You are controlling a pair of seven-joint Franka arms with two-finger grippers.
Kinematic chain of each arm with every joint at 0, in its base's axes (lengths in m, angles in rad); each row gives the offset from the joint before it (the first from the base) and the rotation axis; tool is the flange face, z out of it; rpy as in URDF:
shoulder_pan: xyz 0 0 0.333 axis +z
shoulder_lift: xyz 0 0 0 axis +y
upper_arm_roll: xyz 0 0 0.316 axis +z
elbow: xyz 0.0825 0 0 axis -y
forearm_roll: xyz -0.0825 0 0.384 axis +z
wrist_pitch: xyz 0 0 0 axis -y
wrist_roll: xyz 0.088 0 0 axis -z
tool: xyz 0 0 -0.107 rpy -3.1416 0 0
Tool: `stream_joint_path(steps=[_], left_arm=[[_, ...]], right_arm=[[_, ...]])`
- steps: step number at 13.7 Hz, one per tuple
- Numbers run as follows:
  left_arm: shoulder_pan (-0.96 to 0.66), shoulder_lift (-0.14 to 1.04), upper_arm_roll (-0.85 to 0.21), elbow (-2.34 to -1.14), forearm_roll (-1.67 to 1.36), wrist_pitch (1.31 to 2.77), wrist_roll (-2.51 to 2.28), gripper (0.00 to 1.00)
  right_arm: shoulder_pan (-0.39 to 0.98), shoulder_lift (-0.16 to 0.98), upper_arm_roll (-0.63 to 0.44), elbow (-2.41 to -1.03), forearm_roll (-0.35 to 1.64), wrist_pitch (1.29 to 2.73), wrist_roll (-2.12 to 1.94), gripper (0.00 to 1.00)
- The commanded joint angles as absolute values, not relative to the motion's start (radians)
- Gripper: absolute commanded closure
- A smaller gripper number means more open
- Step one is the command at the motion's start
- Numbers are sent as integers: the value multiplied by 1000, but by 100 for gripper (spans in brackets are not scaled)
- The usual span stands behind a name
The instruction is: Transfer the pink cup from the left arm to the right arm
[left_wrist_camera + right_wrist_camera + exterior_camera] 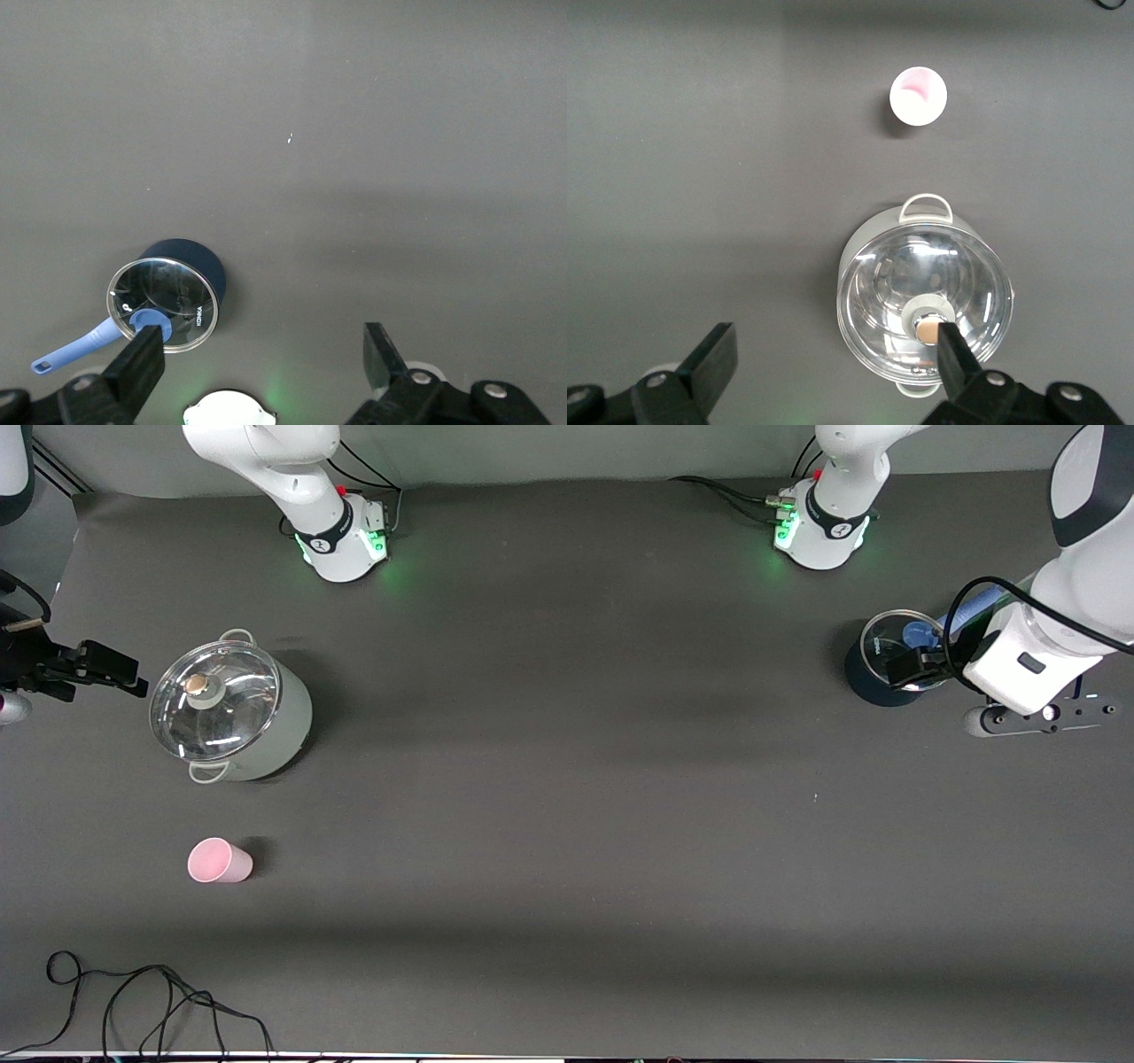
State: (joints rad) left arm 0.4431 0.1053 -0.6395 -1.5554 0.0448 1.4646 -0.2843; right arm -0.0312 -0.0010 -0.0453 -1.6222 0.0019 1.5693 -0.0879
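There is one pink cup (pixel 219 861), and there are two pots. The cup stands upright on the dark table (pixel 567 797), toward the right arm's end. It is nearer to the front camera than the gray-green pot (pixel 232 708), which has a glass lid (pixel 213 700) with a round knob (pixel 928 328) and two loop handles. The cup and this pot are near each other but do not touch.

The other pot is a dark blue saucepan (pixel 182 274) with a glass lid and a light blue handle (pixel 78 349), at the left arm's end. Small white writing sits on its lid rim, too small to read.

The right gripper (pixel 833 359) hangs in the air beside the gray-green pot, at the table's edge. Its fingers are wide apart and hold nothing. The cup is well apart from it.

The left gripper (pixel 262 356) hangs over the table beside the saucepan, fingers wide apart and empty. The cup is at the table's other end from it.

One black cable (pixel 142 1001) lies on the table edge nearest the front camera.
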Motion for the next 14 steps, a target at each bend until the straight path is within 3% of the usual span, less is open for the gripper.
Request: stream_joint_path(steps=[1, 6, 10, 14], left_arm=[[387, 68, -600, -1583, 54, 1470, -261, 0], [53, 51, -248, -1582, 64, 1462, -223, 0], [-121, 9, -36, -1633, 60, 1505, -127, 0], [-176, -37, 29, -1715, 57, 1588, -110, 0]], right_arm=[[-20, -9, -49, -1628, -5, 1577, -75, 0], [-20, -11, -49, -1629, -6, 1577, -72, 0], [-20, -11, -49, -1629, -6, 1577, -72, 0], [-20, -9, -49, -1626, -5, 1577, -71, 0]])
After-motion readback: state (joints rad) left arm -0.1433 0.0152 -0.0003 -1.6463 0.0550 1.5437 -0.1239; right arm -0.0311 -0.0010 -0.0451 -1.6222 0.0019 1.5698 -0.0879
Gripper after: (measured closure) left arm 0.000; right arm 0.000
